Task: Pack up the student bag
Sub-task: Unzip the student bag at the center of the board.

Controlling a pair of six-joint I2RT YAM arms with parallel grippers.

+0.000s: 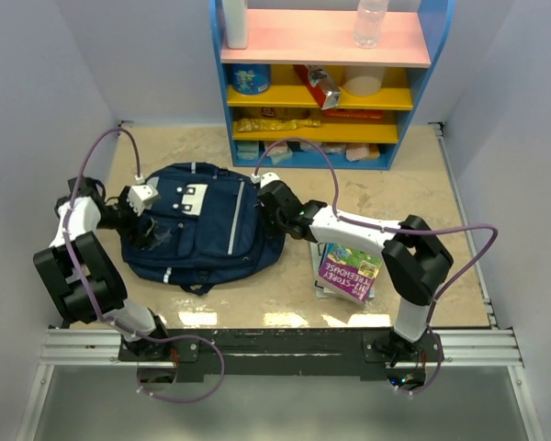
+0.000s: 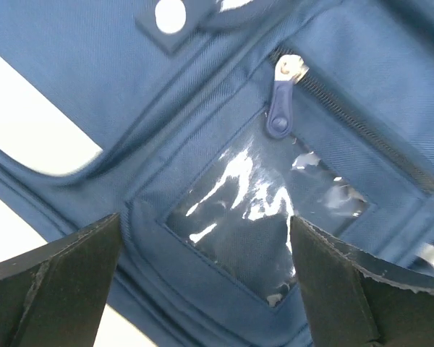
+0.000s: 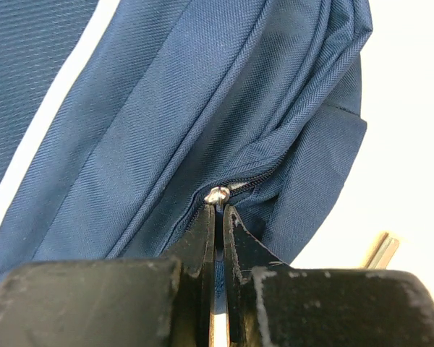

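Honestly, packing has barely started: the student bag (image 1: 197,225) lies flat left of centre in the overhead view with its main zip looking closed, and the books (image 1: 349,268) sit outside it to the right (nothing visibly packed, far as I can tell). The right gripper (image 3: 218,217) is pinched tight on the zipper pull (image 3: 217,194) at the bag's right edge. The left gripper (image 2: 206,231) hangs spread wide over the front pocket's clear window (image 2: 264,217), gripping nothing.
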